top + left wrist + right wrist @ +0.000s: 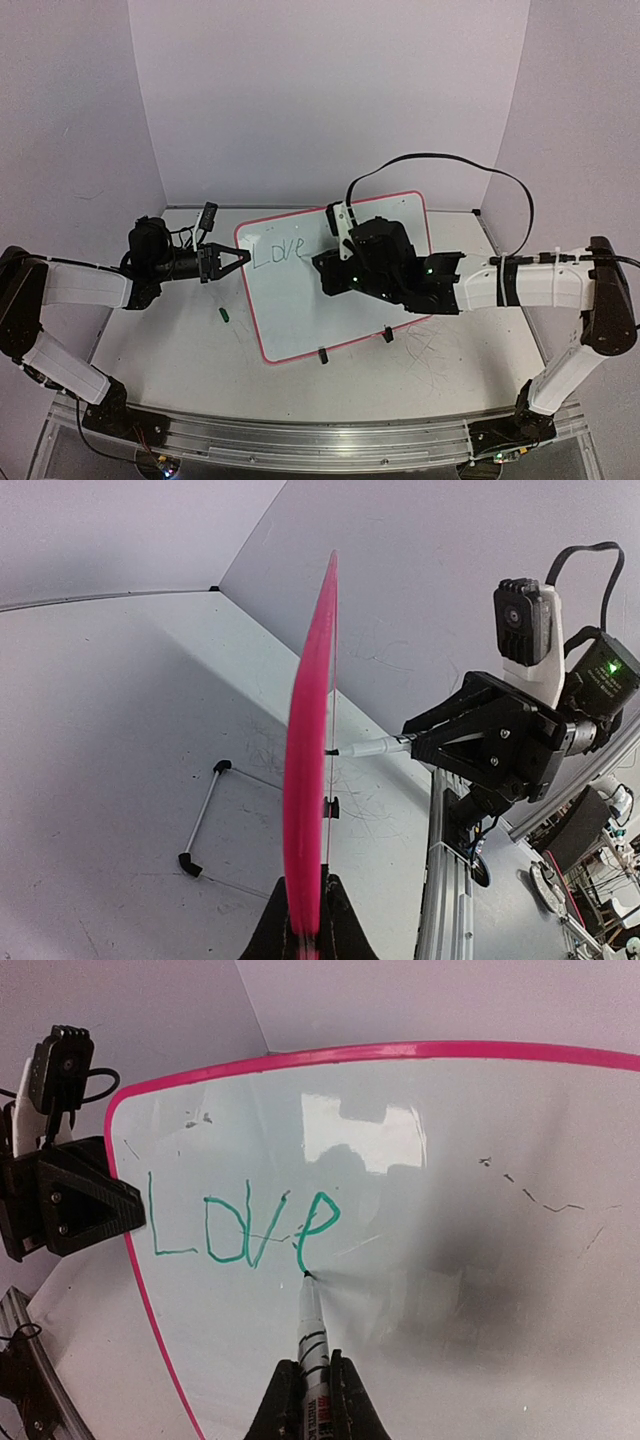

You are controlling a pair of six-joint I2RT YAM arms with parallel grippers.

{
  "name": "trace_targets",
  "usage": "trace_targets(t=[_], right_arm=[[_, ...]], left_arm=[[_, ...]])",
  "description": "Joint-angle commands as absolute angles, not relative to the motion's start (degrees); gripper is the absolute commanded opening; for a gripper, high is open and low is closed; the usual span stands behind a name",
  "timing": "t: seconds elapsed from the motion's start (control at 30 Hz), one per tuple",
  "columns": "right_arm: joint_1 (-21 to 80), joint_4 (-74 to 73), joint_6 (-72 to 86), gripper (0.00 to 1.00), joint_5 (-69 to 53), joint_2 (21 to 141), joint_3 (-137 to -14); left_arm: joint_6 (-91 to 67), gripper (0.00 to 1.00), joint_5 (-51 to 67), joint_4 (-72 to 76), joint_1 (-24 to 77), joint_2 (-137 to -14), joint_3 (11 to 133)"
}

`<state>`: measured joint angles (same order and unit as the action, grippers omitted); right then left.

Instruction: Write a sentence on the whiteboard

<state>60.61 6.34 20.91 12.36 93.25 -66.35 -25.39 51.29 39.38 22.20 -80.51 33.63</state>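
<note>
1. Top: whiteboard (300, 310) sits skewed on the table (150, 340), between both arms. The left gripper (240, 257) is clamped on its left rim. The right gripper (322, 272) is over the board's middle, its fingers hidden under the wrist. The sentence (276, 254) is near the upper-left corner. A small green object (224, 314) lies just off the board's left edge. Two black clips (323, 354) sit on the near edge.
2. Left wrist: board seen edge-on, pink rim pinched in the jaws. The marker (368, 747) tip touches the board face.
3. Right wrist: jaws clenched on the marker barrel, tip at the foot of the "e". Sentence reads only "Love", in green. Grey marks (540, 1195) to its right.
</note>
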Motion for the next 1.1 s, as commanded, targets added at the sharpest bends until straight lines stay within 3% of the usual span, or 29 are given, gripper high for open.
trace_targets(t=[0.0,0.3,0.6,0.8,1.07], right_arm=[[60.2,4.6,21.4,0.0,17.9,91.2,-65.5],[60.2,9.2,18.1,0.0,17.3,90.0,-66.4],[60.1,11.8,13.2,0.0,8.4,73.8,-56.9],[58.6,10.3,11.4,0.0,12.0,70.8,-55.3],[58.6,9.9,8.3,0.0,14.3,70.3,-56.0]], left_arm=[[-21.2,0.0,52.4,39.2,22.9,-79.7,35.0],[-21.1,0.0,52.5,39.3,23.0,-80.2,35.1],[-21.2,0.0,51.4,38.9,22.9,-80.1,34.9],[-22.9,0.29,49.3,38.5,22.9,-78.7,35.5],[-24.3,0.48,45.8,37.5,22.9,-74.8,34.1]])
